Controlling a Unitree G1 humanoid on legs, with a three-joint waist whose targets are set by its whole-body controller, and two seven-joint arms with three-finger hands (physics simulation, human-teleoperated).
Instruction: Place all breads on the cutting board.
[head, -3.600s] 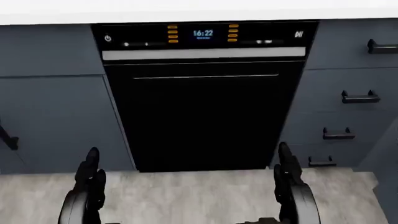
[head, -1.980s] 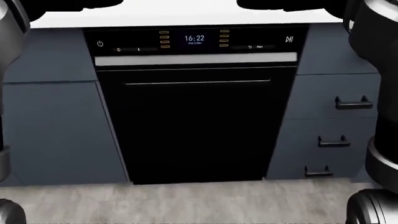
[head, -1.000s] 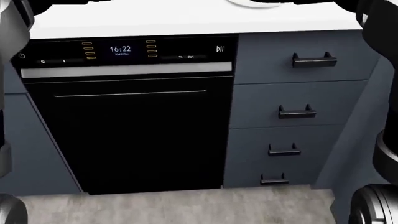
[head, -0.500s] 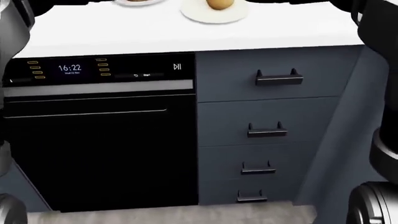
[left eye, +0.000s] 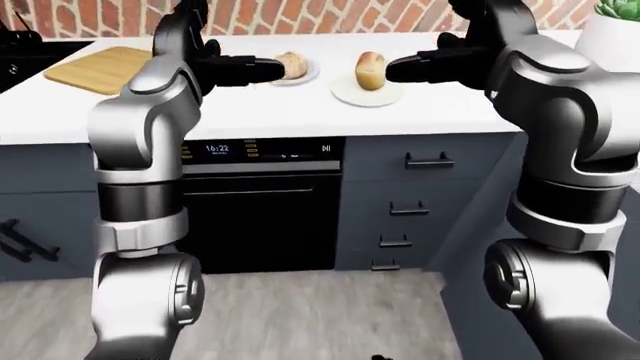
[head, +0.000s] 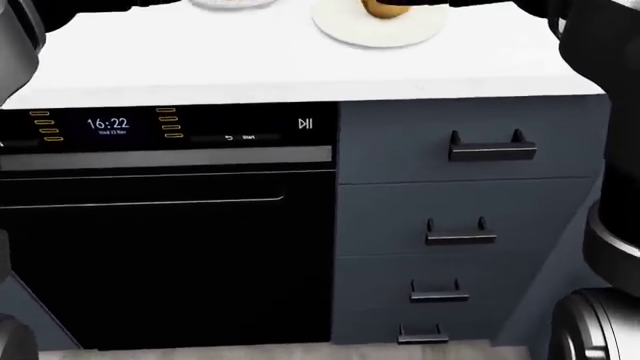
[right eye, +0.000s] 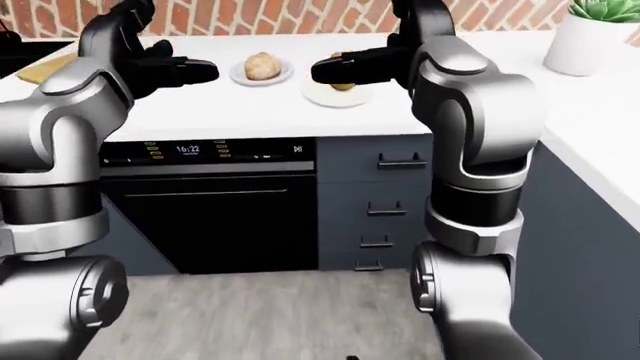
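Two breads lie on small white plates on the white counter (left eye: 250, 112). A round roll (right eye: 260, 66) sits on the left plate. A longer loaf (left eye: 370, 70) sits on the right plate (left eye: 365, 95), whose edge also shows at the top of the head view. The wooden cutting board (left eye: 100, 67) lies at the counter's far left in the left-eye view, with nothing on it. Both arms are raised over the counter. My left hand (left eye: 262, 69) is open just left of the roll. My right hand (left eye: 400, 71) is open just right of the loaf. Neither holds anything.
A black built-in appliance (head: 160, 225) with a lit 16:22 display sits under the counter, with a stack of dark blue drawers (head: 470, 225) to its right. A potted plant (left eye: 612, 34) stands at the counter's right end. A brick wall runs behind; the floor is grey wood.
The camera has moved: the appliance slid left and the counter with its plates came into the top of the head view. My arms rose from hanging low to the picture's sides.
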